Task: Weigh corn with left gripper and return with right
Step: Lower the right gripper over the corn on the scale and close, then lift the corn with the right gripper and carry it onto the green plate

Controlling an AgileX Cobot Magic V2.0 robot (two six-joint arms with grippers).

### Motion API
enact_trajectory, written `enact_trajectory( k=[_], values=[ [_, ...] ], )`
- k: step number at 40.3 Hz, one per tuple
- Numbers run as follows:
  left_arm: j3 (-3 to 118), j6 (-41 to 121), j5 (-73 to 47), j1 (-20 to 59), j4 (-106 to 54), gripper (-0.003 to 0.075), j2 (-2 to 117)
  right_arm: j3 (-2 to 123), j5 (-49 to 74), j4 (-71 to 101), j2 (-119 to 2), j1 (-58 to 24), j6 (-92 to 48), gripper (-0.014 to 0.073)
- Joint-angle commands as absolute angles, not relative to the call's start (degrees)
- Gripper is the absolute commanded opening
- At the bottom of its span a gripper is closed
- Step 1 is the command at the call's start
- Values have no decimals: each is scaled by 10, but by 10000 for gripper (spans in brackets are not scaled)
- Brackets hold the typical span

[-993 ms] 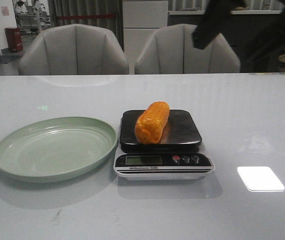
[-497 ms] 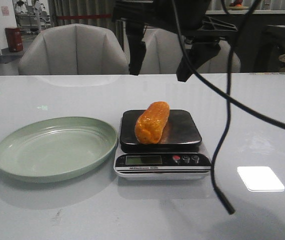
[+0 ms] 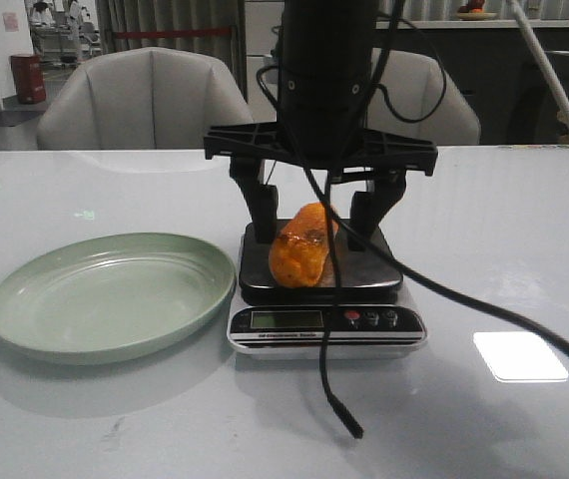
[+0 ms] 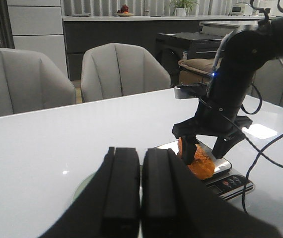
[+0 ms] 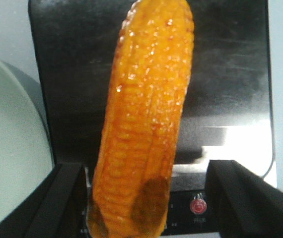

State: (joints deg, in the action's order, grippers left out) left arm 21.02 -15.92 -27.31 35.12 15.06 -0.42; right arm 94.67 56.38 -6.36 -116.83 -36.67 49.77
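The orange-yellow corn (image 3: 302, 249) lies on the black platform of the scale (image 3: 376, 261), one end pointing at the display. My right gripper (image 3: 314, 235) hangs open straight above it, a finger down on each side of the cob. In the right wrist view the corn (image 5: 146, 124) fills the gap of the right gripper (image 5: 154, 208); one finger (image 5: 67, 198) is close against it and the other (image 5: 246, 198) stands apart. My left gripper (image 4: 141, 198) is shut and empty, held off to the left above the plate, away from the corn (image 4: 201, 161).
A pale green plate (image 3: 105, 294) lies empty to the left of the scale, nearly touching it. The scale's display and buttons (image 3: 369, 318) face the front. A black cable (image 3: 329, 339) dangles from the right arm in front of the scale. Two grey chairs stand behind the table.
The right arm came down from nearer the camera, and its open gripper now straddles the corn on the scale. The corn and plate have not moved.
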Motion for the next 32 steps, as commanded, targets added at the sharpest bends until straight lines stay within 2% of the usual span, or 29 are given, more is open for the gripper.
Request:
enact_trajectory(
  k=[1, 4, 9, 12, 20, 32],
  values=[
    [225, -158, -230, 352, 156, 132, -14, 968, 536, -68, -1148, -365, 505, 573],
    [225, -158, -230, 352, 156, 132, -14, 972, 530, -63, -1154, -365, 505, 503],
    [225, -158, -230, 352, 156, 132, -14, 973, 531, -57, -1159, -365, 505, 309],
    [225, -158, -230, 352, 156, 132, -14, 974, 530, -46, -1159, -365, 505, 239],
    [225, -158, -230, 352, 156, 132, -14, 1019, 530, -18, -1159, -387, 454, 228],
    [225, -158, -230, 352, 156, 132, -14, 1063, 463, 13, -1197, -450, 433, 231]
  ],
)
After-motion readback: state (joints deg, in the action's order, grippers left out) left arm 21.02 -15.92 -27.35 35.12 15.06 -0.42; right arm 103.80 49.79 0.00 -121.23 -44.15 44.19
